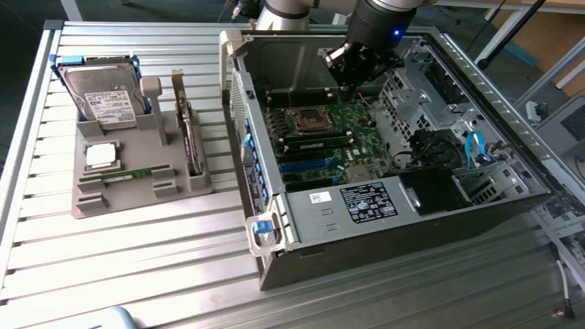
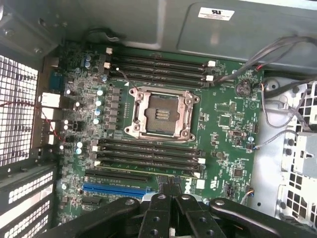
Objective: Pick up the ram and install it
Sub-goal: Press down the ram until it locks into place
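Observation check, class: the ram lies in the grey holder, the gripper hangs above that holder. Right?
No. The exterior view shows the gripper hanging above the motherboard inside the case; the ram does lie in the grey holder.

The arm (image 1: 384, 20) reached down from above, its wrist pointing straight downward, and the gripper (image 1: 352, 86) had its fingers (image 2: 157, 218) closed together, holding nothing.

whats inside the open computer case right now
Inside the grey metal computer case: a green motherboard with an empty silver processor socket, black memory slots and a blue expansion slot. The black gripper hangs over it, covering part of the board's edge.
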You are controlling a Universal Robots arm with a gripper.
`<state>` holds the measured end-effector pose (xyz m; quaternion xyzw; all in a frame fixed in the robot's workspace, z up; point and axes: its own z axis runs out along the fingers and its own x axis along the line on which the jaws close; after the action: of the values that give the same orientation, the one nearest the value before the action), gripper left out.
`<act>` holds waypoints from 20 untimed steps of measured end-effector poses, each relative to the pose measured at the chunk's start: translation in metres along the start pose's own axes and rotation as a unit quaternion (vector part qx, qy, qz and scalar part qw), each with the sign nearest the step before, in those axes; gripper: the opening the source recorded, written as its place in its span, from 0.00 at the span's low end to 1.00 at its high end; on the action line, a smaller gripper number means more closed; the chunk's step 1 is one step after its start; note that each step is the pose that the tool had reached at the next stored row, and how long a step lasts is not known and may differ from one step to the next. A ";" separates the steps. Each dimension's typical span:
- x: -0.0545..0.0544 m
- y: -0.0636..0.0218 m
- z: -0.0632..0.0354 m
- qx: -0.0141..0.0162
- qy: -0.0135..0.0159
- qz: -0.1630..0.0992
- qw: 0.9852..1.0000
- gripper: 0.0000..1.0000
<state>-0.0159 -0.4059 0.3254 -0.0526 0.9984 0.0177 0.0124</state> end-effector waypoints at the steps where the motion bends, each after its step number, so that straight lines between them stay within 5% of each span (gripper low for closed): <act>1: 0.000 0.0000 0.0000 0.000 0.000 0.000 1.000 0.11; 20: 0.009 -0.0009 -0.0003 0.000 0.000 0.000 1.000 0.11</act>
<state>-0.0252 -0.4078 0.3254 -0.0525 0.9984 0.0175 0.0124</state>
